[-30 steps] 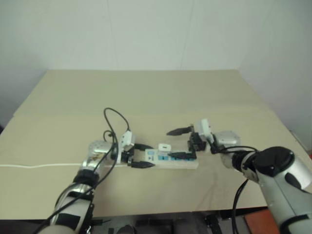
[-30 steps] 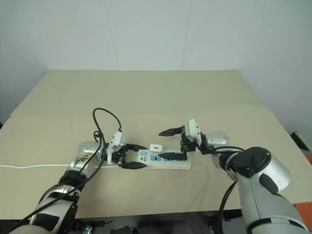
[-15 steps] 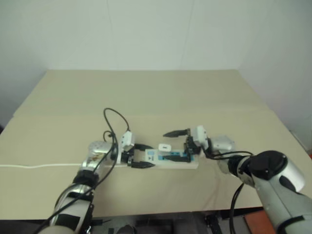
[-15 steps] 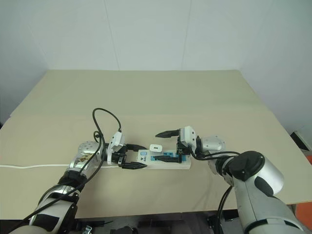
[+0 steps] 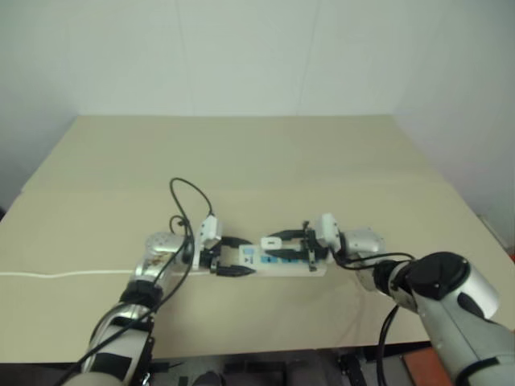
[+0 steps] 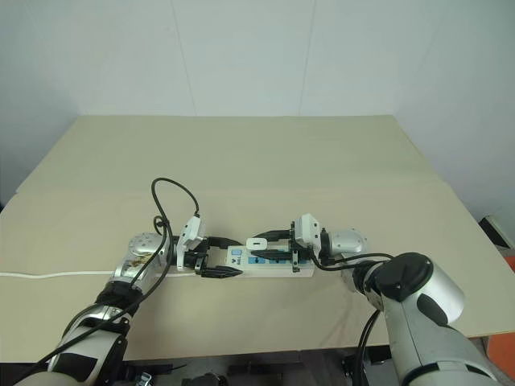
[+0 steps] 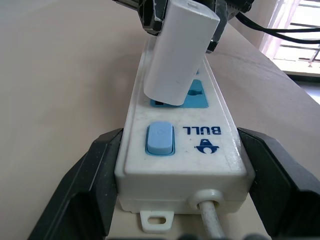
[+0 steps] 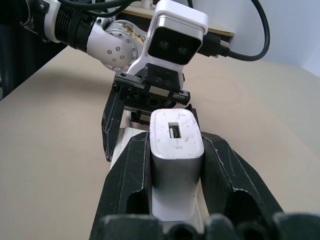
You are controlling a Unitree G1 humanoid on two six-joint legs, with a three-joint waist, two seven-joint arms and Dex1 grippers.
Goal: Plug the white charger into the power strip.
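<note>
The power strip lies on the tan table, with its blue switch end toward my left arm. My left gripper is shut on that end, one black finger against each long side. The white charger stands slightly tilted on the blue socket nearest the switch. My right gripper reaches in from the right and is shut on the charger, a finger pressed to each of its sides. I cannot see how deep its prongs sit.
The strip's thin white cord runs left across the table to its edge. A black cable loop arches above my left wrist. The table's front edge is close below both arms.
My right gripper, wide open a second ago, has slid a little left along the strip and closed on the charger. The left gripper and the strip have stayed put.
</note>
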